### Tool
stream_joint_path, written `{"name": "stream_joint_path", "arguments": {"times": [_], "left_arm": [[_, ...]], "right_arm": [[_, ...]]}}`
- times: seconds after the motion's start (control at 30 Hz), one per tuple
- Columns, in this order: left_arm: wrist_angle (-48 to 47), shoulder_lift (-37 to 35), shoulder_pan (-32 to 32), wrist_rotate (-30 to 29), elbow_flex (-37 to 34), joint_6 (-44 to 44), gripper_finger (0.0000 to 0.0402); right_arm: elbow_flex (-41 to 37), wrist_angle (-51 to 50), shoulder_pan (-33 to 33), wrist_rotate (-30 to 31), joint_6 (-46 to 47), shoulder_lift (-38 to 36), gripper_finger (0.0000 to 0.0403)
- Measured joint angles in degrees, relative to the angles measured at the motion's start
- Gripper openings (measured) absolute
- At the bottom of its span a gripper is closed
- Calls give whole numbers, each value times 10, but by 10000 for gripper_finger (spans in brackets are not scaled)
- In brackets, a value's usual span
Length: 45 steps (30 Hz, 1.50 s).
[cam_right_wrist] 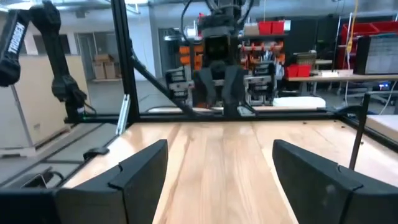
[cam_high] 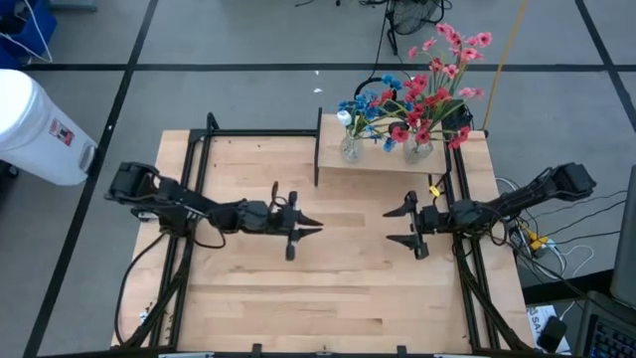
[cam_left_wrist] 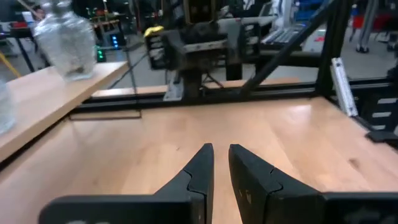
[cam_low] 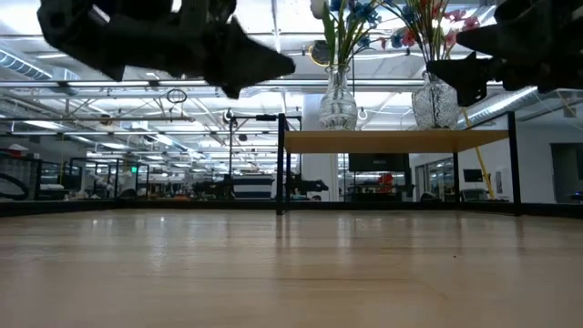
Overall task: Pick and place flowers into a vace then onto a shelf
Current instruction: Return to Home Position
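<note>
While flowers [cam_high: 422, 85] top the pale wooden shelf [cam_high: 378, 159], left gripper [cam_high: 318, 227] closed; right gripper [cam_high: 388, 226] splayed.

the flowers [cam_high: 437, 80] beyond the right gripper [cam_high: 401, 226] are red-pink sprays on green stalks. the bunch [cam_high: 376, 104] next to them is blue, with one white bud [cam_high: 344, 116]. the two vases [cam_high: 351, 149] are clear glass. the shelf [cam_high: 383, 164] is pale wood, and its end panel [cam_high: 318, 149], on the left gripper's [cam_high: 316, 227] side, is dark. both grippers are black. the table [cam_high: 338, 288] beneath them is pale striped wood, framed in black. a yellow tag [cam_high: 434, 189] shows beside the right gripper. the floor [cam_high: 229, 89] is grey with dark lines.
</note>
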Motion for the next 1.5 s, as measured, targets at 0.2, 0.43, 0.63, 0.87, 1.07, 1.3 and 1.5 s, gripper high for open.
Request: {"name": "stream_joint_path", "arguments": {"times": [0.2, 0.43, 0.63, 0.87, 1.07, 1.3, 1.5], "left_arm": [[163, 4, 28, 3, -109, -23, 58], [374, -7, 35, -7, -241, -31, 58], [396, -64, 32, -15, -321, -41, 58], [327, -169, 0, -30, -349, -22, 58], [140, -345, 1, -50, -349, -16, 58], [-144, -596, 1, -64, -349, -23, 58], [-298, -730, 1, -65, -349, -23, 58]], "right_arm": [[0, -23, 0, 0, -2, 0, 279], [-1, -25, -8, 31, 7, -2, 279], [-1, -70, -16, 76, 15, -3, 279], [-1, -72, -16, 75, 26, -12, 279], [-1, -84, -16, 72, 33, -23, 279], [-1, -103, -16, 74, 28, -32, 279], [-1, -105, -16, 75, 13, -38, 279]]}}
